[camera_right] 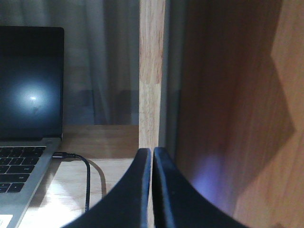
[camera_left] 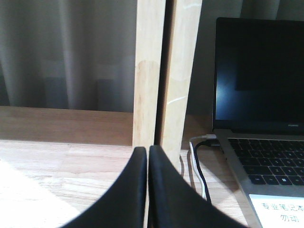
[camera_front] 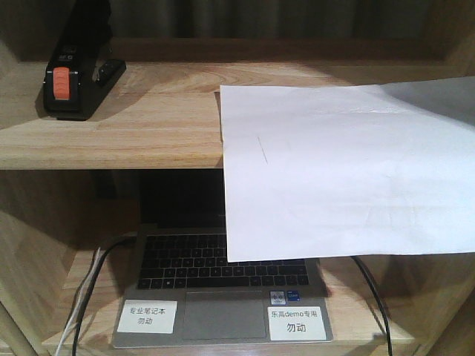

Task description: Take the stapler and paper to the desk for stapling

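Note:
The black stapler [camera_front: 76, 78] with an orange-red patch stands on the upper shelf at the left in the front view. The white paper [camera_front: 341, 170] lies on the same shelf at the right and hangs over its front edge, covering part of the laptop below. Neither arm shows in the front view. My left gripper [camera_left: 147, 151] is shut and empty, low by the shelf's left upright. My right gripper [camera_right: 152, 152] is shut and empty, low by the right upright. The desk is out of view.
A light wooden shelf unit [camera_front: 111, 141] fills the front view. An open laptop [camera_front: 223, 297] with two white labels [camera_front: 297, 323] sits on the lower shelf, with cables [camera_front: 93, 282] at its left and a black cable [camera_front: 375, 297] at its right. Wooden uprights [camera_left: 149, 71] [camera_right: 151, 71] stand close ahead of each gripper.

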`<state>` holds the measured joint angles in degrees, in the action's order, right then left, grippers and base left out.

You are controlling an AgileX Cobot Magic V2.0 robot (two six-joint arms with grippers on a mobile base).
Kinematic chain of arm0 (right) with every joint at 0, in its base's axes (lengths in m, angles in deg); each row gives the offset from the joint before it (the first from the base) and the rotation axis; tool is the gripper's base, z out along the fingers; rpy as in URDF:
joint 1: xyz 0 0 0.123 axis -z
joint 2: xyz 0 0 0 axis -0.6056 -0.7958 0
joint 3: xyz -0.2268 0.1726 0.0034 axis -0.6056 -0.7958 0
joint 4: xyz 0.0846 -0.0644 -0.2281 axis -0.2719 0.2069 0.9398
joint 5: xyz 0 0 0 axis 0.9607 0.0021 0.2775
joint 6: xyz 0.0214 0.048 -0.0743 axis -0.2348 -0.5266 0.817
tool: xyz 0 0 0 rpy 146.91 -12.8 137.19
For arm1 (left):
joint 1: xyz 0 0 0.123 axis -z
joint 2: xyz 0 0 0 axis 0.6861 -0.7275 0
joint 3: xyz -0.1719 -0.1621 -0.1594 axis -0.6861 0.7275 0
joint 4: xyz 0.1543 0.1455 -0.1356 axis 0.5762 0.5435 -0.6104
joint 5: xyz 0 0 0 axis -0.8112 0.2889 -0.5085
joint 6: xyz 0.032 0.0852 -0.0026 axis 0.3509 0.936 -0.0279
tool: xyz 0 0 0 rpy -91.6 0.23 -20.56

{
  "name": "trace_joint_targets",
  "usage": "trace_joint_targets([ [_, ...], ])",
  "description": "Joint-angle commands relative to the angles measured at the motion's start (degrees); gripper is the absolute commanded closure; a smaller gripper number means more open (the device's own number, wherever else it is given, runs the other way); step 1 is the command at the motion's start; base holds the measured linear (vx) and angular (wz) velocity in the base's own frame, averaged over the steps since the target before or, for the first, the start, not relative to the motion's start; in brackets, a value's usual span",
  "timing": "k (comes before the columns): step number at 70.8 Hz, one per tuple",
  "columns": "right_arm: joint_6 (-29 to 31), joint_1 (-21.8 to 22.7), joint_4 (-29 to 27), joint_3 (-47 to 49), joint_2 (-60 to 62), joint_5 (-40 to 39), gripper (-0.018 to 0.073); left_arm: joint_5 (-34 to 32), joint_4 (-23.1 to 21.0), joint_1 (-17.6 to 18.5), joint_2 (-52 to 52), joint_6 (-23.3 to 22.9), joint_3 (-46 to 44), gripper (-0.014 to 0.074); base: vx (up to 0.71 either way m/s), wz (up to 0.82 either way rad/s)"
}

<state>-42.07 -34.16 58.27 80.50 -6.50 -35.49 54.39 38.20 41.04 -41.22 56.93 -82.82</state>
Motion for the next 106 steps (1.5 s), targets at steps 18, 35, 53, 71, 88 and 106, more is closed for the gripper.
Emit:
trace_joint_targets([
  [18, 0.35, 0.24, 0.57, -0.68, 0.95, -4.33, 0.0564, -4.21, -0.40, 0.10, 0.69, -0.22, 1.52, 0.0603, 0.00, 0.00],
  [35, 0.35, 0.24, 0.57, -0.68, 0.95, -4.33, 0.0564, -4.21, -0.40, 0.10, 0.69, -0.22, 1.52, 0.0603, 0.00, 0.00],
  [53, 0.35, 0.24, 0.57, -0.68, 0.95, -4.33, 0.0564, -4.21, -0.40, 0.10, 0.69, -0.22, 1.52, 0.0603, 0.00, 0.00],
  [71, 0.35, 0.24, 0.57, -0.68, 0.95, -4.33, 0.0564, -4.21, -0.40, 0.10, 0.69, -0.22, 1.52, 0.0603, 0.00, 0.00],
  [88, 0.35, 0.24, 0.58, -0.68, 0.95, -4.37, 0.0564, -4.27, -0.40, 0.10, 0.69, -0.22, 1.52, 0.0603, 0.00, 0.00],
  [106, 0.18, 0.24, -0.11, -0.68, 0.95, -5.16, 0.0564, -9.02, -0.40, 0.10, 0.69, -0.22, 1.52, 0.0603, 0.00, 0.00],
])
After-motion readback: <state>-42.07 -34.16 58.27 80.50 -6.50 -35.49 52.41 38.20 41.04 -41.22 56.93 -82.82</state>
